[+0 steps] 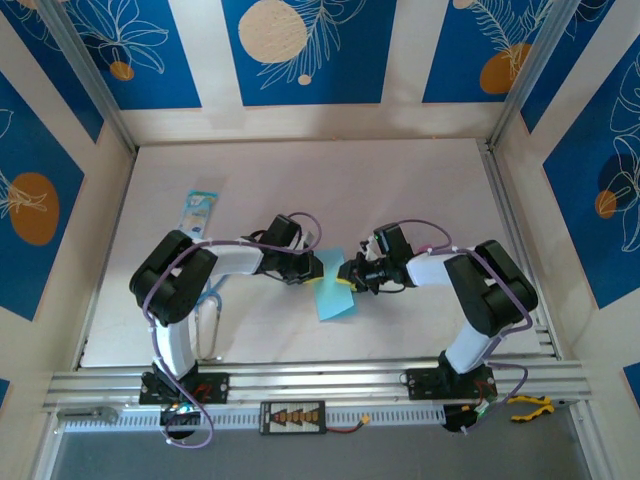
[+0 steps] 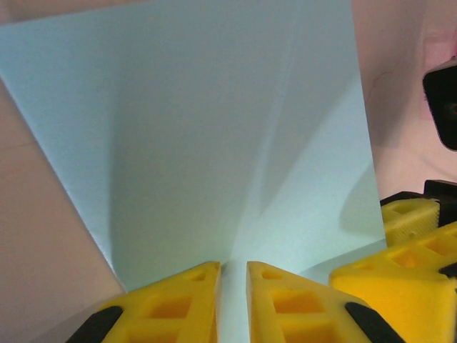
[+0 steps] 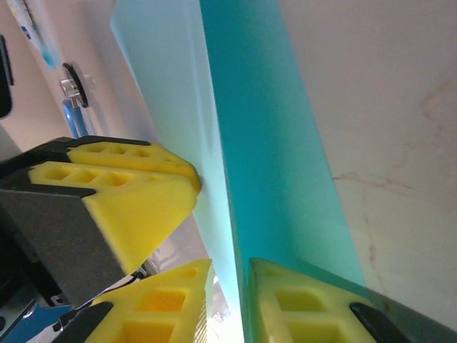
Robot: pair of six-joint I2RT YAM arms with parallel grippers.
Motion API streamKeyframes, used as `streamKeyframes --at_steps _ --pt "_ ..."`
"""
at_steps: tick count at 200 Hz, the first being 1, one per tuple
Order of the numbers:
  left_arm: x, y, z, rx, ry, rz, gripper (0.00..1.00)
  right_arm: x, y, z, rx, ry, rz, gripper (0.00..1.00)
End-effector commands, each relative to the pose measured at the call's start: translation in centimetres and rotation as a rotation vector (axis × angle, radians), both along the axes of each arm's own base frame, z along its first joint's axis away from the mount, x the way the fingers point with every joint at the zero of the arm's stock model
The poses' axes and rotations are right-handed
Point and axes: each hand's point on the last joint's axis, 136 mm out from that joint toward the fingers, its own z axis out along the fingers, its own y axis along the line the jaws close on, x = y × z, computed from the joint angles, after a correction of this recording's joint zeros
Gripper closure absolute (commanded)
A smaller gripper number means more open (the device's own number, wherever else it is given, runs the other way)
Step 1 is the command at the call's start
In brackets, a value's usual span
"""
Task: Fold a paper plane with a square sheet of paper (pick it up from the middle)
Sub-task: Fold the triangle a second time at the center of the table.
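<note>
Light-blue sheet of paper (image 1: pixel 333 292) sits at the table's middle, lying partly folded up between both arms. The left gripper (image 2: pixel 233 275) is at its nine o'clock and the right gripper (image 3: pixel 228 275) at three, each slightly open at the sheet. Move the hands together, evenly, so the crease runs straight. The table (image 1: pixel 420 190) is pale and smooth. A printed packet (image 1: pixel 200 208) lies at ten o'clock, with blue patterned walls (image 1: pixel 300 50) beyond.

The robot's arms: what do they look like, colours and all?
Both the left arm and right arm have white tube-like links between bulky black joints, with purple cables looping along them. Their fingers are blocky yellow wedges with square hollows.
</note>
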Motion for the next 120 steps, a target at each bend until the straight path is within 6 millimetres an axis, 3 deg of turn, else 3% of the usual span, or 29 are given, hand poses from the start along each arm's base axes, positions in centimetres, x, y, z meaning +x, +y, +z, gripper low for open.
streamKeyframes --at_steps 1,27,63,120 --pt "0.5 -0.2 1.3 -0.01 -0.04 -0.02 0.82 0.1 0.3 0.5 0.015 0.0 0.028 0.86" --pt "0.8 -0.2 3.0 -0.03 -0.097 -0.018 0.76 0.3 0.0 0.7 -0.003 0.008 -0.003 0.92" --pt "0.6 0.0 6.0 -0.056 -0.248 -0.028 0.64 0.9 -0.8 0.7 -0.031 0.071 -0.183 0.95" --pt "-4.5 -0.8 8.1 0.269 -0.676 -0.336 0.44 0.2 -0.1 0.9 -0.084 0.129 -0.306 0.96"
